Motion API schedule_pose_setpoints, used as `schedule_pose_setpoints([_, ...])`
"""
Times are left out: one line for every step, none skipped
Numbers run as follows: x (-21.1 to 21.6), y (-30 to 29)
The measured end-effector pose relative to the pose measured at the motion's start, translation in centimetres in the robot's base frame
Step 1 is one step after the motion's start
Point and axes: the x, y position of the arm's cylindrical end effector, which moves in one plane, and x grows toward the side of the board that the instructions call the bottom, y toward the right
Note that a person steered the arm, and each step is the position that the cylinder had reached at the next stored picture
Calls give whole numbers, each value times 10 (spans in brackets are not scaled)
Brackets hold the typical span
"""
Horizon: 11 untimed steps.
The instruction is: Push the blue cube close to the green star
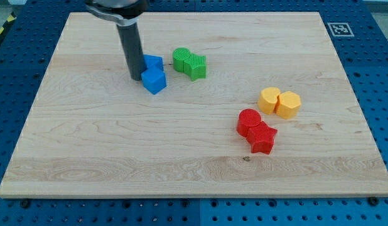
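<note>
Tip (137,77) pressing at the blue cube's (154,81) 9 o'clock side, a second blue block (152,63) sitting at the cube's 12 o'clock.
No gripper here, only the bare rod. Cube is lying near the green star (195,66), which is sitting at its 2 o'clock beside a green block (181,58); a small gap is remaining, so the task looks mostly done, one short nudge left.

Pale wooden counter (181,157), evenly lit. Blue pegboard (12,94) all around it. Black-and-white marker tag (339,29) at top right.
</note>
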Motion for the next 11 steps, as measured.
schedule_pose_setpoints([-10, 12])
schedule_pose_setpoints([-14, 12])
schedule_pose_setpoints([-13, -3])
schedule_pose_setpoints([7, -27])
schedule_pose_setpoints([33, -17])
schedule_pose_setpoints([35, 16])
schedule_pose_setpoints([23, 34])
schedule_pose_setpoints([20, 47])
schedule_pose_setpoints([31, 52])
schedule_pose_setpoints([60, 77])
schedule_pose_setpoints([56, 133])
